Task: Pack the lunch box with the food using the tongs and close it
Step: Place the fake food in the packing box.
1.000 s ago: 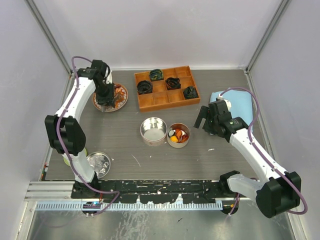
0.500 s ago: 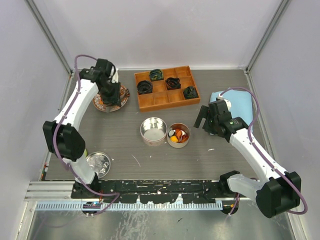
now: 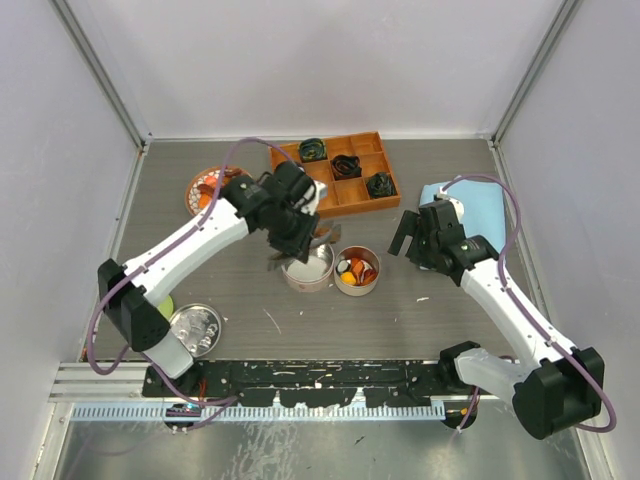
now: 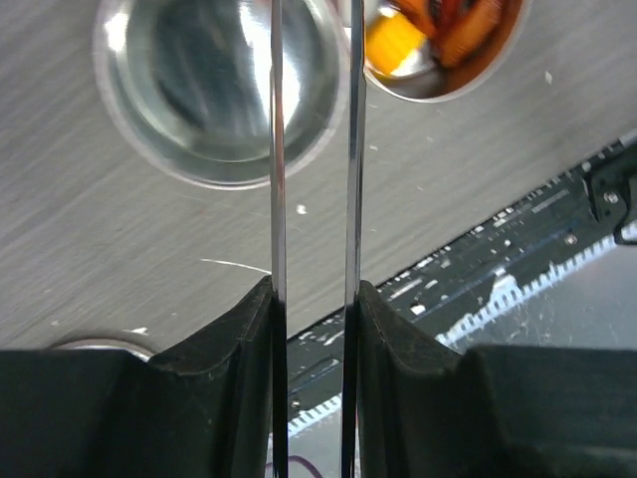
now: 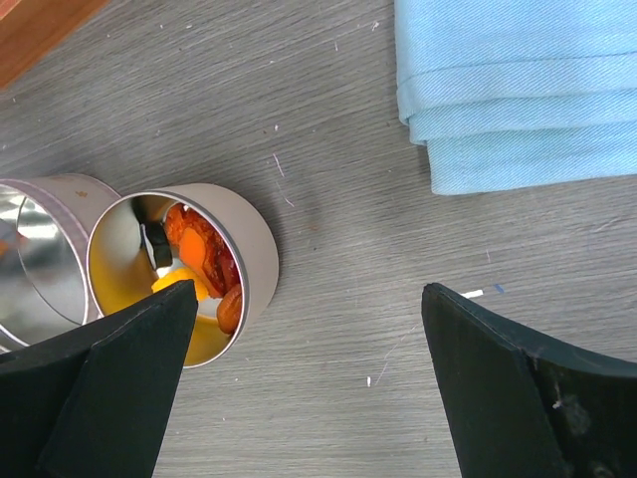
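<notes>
Steel tongs (image 4: 278,149), clamped in left tool (image 4: 314,299), tips cut off.

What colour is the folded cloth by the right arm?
Light blue cloth, best in right wrist view.

The left arm (image 3: 200,240) slants across the desk (image 3: 240,290), and the left fingers (image 4: 229,339) grip the tongs (image 4: 278,199) over the empty tin (image 4: 189,100), barring the way in from the left and from above. The wooden tray (image 3: 352,193) walls off the far side just behind both tins. Bare desk lies open between the filled tin (image 5: 254,249) and the folded blue cloth (image 5: 518,90), under the wide-spread right fingers (image 5: 119,378).
</notes>
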`<act>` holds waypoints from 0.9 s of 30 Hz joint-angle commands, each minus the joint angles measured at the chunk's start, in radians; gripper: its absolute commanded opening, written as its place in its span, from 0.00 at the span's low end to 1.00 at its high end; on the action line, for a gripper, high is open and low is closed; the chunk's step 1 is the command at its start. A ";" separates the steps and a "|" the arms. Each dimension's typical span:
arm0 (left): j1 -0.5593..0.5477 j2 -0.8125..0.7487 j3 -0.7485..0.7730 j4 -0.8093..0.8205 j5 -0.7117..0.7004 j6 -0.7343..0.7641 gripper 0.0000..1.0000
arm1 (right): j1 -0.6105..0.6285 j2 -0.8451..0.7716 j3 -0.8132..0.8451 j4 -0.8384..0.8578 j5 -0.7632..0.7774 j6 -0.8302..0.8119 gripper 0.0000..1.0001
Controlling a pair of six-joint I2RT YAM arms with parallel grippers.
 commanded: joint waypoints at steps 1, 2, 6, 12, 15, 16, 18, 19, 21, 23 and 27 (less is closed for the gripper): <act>-0.122 0.016 0.017 0.052 -0.004 -0.071 0.32 | -0.003 -0.039 0.009 0.027 0.028 0.022 1.00; -0.144 0.028 0.024 0.062 0.002 -0.079 0.32 | -0.004 -0.042 0.008 0.028 0.029 0.025 1.00; -0.210 0.089 0.077 0.057 0.019 -0.077 0.32 | -0.005 -0.053 0.007 0.022 0.035 0.025 1.00; -0.251 0.144 0.092 0.027 0.027 -0.045 0.33 | -0.004 -0.057 0.006 0.013 0.049 0.017 1.00; -0.252 0.149 0.092 0.020 0.033 -0.031 0.36 | -0.004 -0.056 0.006 0.011 0.047 0.017 1.00; -0.253 0.151 0.092 0.019 0.032 -0.026 0.37 | -0.004 -0.056 0.005 0.012 0.047 0.018 1.00; -0.253 0.152 0.097 0.017 0.032 -0.019 0.38 | -0.004 -0.054 0.003 0.013 0.047 0.018 1.00; -0.254 0.156 0.105 0.013 0.045 -0.016 0.40 | -0.005 -0.053 0.005 0.012 0.045 0.016 1.00; -0.252 0.155 0.115 0.004 0.045 -0.015 0.44 | -0.003 -0.051 0.007 0.011 0.045 0.013 1.00; -0.252 0.151 0.121 -0.004 0.026 -0.010 0.47 | -0.004 -0.050 0.006 0.011 0.047 0.012 1.00; -0.252 0.137 0.137 -0.009 0.008 -0.011 0.48 | -0.005 -0.050 0.006 0.013 0.045 0.015 1.00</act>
